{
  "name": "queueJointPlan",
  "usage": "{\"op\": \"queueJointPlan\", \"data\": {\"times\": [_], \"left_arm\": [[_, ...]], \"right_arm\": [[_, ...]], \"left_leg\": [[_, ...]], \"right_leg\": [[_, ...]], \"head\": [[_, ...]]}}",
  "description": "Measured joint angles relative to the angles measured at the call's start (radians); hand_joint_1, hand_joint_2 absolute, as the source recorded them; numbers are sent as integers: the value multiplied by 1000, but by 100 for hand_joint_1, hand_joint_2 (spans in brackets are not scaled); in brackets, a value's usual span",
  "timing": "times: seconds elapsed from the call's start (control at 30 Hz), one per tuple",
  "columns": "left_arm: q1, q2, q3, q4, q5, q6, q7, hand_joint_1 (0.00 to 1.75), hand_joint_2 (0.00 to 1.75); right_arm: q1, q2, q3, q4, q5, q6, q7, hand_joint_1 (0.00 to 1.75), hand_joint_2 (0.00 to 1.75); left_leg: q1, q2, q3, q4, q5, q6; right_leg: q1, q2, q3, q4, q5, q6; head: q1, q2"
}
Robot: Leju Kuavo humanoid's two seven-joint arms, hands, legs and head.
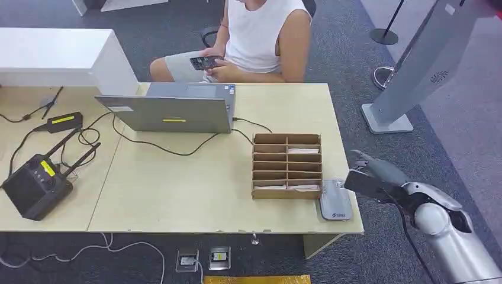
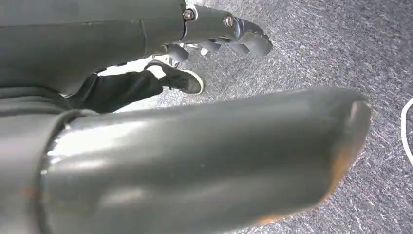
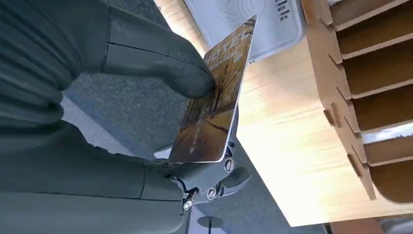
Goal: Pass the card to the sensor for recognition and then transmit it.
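My right hand hovers just past the table's right edge, higher than the grey sensor pad that lies flat by the front right corner. In the right wrist view the hand pinches a card printed with an autumn tree picture, its thumb on the card's face and its fingers behind. The card's far edge reaches toward the white face of the sensor without touching it. My left hand hangs low over the carpet with its fingers stretched out and nothing in it.
A wooden slotted card rack stands right beside the sensor, several slots holding white cards. A laptop, cables and a black remote controller lie further left. A person sits behind the table holding a phone. A grey kiosk stands to the right.
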Motion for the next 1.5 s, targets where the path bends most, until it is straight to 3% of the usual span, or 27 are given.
{"op": "queueJointPlan", "data": {"times": [0.83,1.5], "left_arm": [[-4,-1,0,0,-17,-5,2,0,0],[-5,-1,0,0,-17,-4,2,0,0]], "right_arm": [[70,47,5,-3,27,-10,19,175,175],[84,54,42,-3,39,-34,16,175,175]], "left_leg": [[0,0,0,0,0,0],[0,0,0,0,0,0]], "right_leg": [[0,0,0,0,0,0],[0,0,0,0,0,0]], "head": [[0,0],[0,0]]}}
